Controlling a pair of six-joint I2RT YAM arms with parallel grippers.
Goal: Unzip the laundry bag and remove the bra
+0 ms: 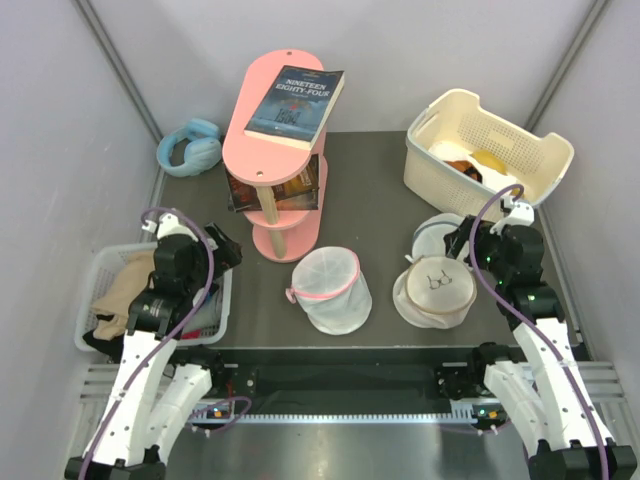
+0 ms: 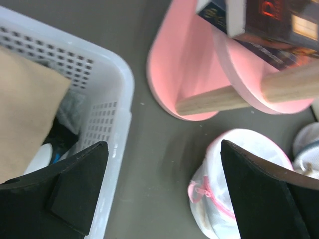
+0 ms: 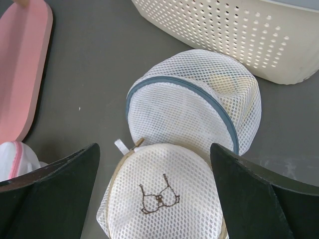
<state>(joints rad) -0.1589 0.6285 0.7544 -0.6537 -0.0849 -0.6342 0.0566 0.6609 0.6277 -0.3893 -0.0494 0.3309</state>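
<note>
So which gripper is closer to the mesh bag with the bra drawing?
Right. The right gripper hovers at the far edge of the mesh bag. The left gripper is far off to its left, by the white basket.

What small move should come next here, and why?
Probably lower the left gripper toward the laundry bag, aiming at its pink pull. The bag looks zipped and untouched, the left jaws stand open and empty, and the right gripper hangs over the bra-icon mesh bag.

Top camera looks down from the near side; both wrist cameras (close, downward) catch the pink-trimmed round white mesh bag point(image 1: 330, 288).
</note>
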